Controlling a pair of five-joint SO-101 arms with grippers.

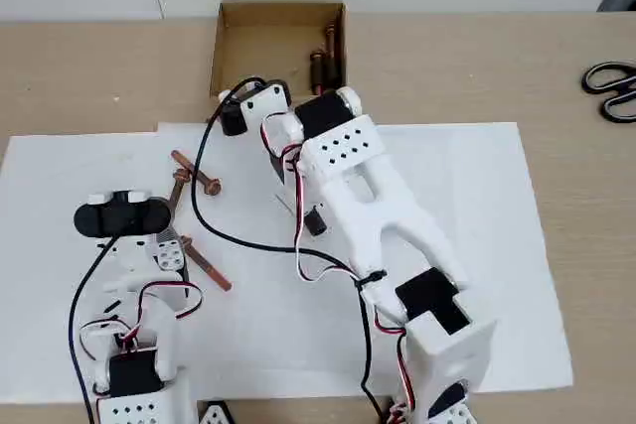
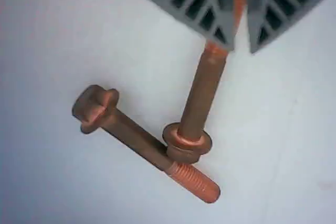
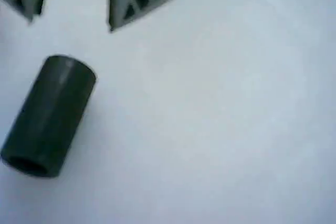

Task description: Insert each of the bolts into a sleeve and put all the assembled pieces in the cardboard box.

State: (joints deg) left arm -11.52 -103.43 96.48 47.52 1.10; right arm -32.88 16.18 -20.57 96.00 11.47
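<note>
Wooden bench (image 1: 79, 67) carried a white paper sheet (image 1: 477, 206). The right arm (image 1: 378, 196) stretched across the sheet toward the cardboard box (image 1: 281, 5) at the far edge; the left arm (image 1: 139, 364) sat low at the near-left corner. The box already had assembled pieces (image 1: 323, 57) against one wall. Scissors (image 1: 611, 86) lay off the sheet, well apart from everything. The left claw (image 2: 240, 43) was pinched on the threaded end of the held bolt (image 2: 202, 93), whose flanged head rested on the shank of a second bolt (image 2: 131, 132) lying crosswise on the paper. A third bolt (image 1: 207, 265) lay loose near the left arm. The right claw (image 3: 69, 22) was spread with nothing between its jaws, and the black sleeve (image 3: 47, 116) lay on its side just beside it. Risks, as judged: the grip was far out on the threads, so the bolt could pivot or slip on lifting; the touching head could drag or roll the second bolt; the round sleeve could roll away if one jaw hit it first.
</note>
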